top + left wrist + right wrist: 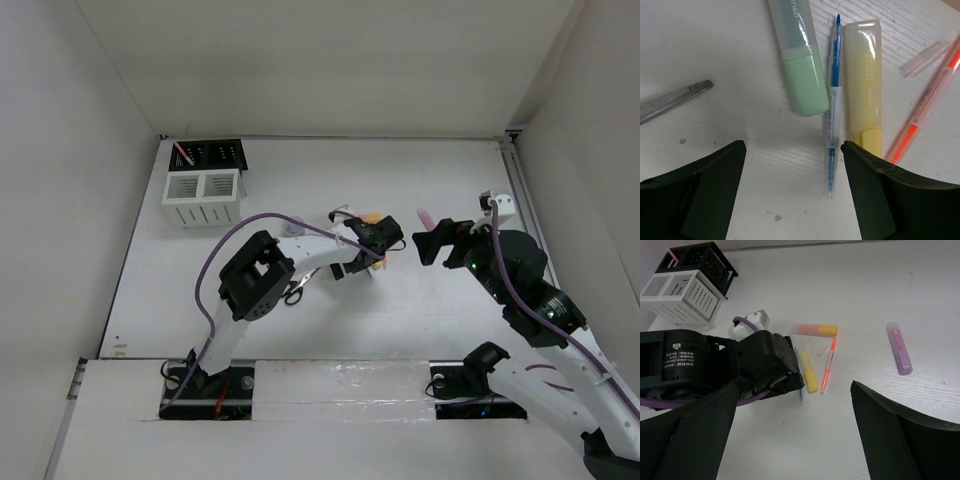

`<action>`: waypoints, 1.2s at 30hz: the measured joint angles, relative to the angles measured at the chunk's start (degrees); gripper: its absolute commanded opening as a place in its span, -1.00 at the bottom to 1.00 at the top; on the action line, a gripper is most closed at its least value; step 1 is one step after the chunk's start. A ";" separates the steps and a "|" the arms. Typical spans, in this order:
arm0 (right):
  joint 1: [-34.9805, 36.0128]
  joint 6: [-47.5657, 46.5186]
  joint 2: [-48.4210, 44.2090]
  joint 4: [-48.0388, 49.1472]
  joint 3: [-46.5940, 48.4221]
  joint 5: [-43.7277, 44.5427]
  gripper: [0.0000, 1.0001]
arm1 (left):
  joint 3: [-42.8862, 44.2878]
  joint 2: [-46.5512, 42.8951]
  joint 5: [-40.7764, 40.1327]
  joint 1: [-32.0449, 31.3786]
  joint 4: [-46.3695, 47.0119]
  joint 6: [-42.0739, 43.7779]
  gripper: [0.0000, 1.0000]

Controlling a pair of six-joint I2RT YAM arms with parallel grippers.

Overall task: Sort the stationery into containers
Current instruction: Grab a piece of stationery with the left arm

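Observation:
My left gripper (792,170) hangs low over the table, open. The lower end of a thin blue pen (834,100) lies between its fingers, close to the right one. Beyond the pen lie a green marker (802,65), a yellow marker (865,80), an orange-red pen (927,107) and a clear cap (925,59). A scissors blade (672,100) shows at the left. My right gripper (795,390) hovers open and holds nothing. An orange marker (815,330) and a pink marker (900,348) lie farther out. The white slatted organizer (203,197) and the black mesh holder (215,153) stand at the far left.
A pink pen (672,255) stands in the black mesh holder. The left arm's wrist (765,365) covers part of the pile in the right wrist view. Black-handled scissors (295,293) lie under the left arm. White walls close in the table.

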 measured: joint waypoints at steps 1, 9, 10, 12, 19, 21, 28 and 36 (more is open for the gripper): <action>0.00 0.00 -0.02 0.00 0.00 -0.11 1.00 | 0.00 0.09 -0.02 0.00 0.00 0.00 0.49; 0.00 0.00 -0.68 0.00 -0.17 -0.31 1.00 | 1.66 1.70 -0.37 0.00 -0.85 0.07 0.49; 0.00 0.00 -0.94 -0.02 -0.22 -0.35 1.00 | 1.97 1.95 -0.39 0.00 -1.03 0.07 0.49; 0.00 0.00 -1.33 0.00 -0.35 -0.52 1.00 | 2.71 2.43 -0.48 0.00 -1.79 0.09 0.49; 0.00 0.26 -2.32 0.04 -0.72 -1.38 1.00 | 3.10 2.69 -0.50 0.00 -2.75 0.04 0.21; 0.00 0.37 -2.34 0.09 -0.79 -1.57 1.00 | 3.15 2.80 -0.50 0.00 -2.95 0.11 0.18; 0.00 0.87 -3.82 0.81 -1.62 -2.47 1.00 | 3.82 3.41 -0.66 0.00 -3.72 0.96 -0.20; 0.00 1.33 -4.39 1.25 -1.88 -2.91 1.00 | 3.85 3.52 -0.50 0.00 -3.91 1.77 -0.46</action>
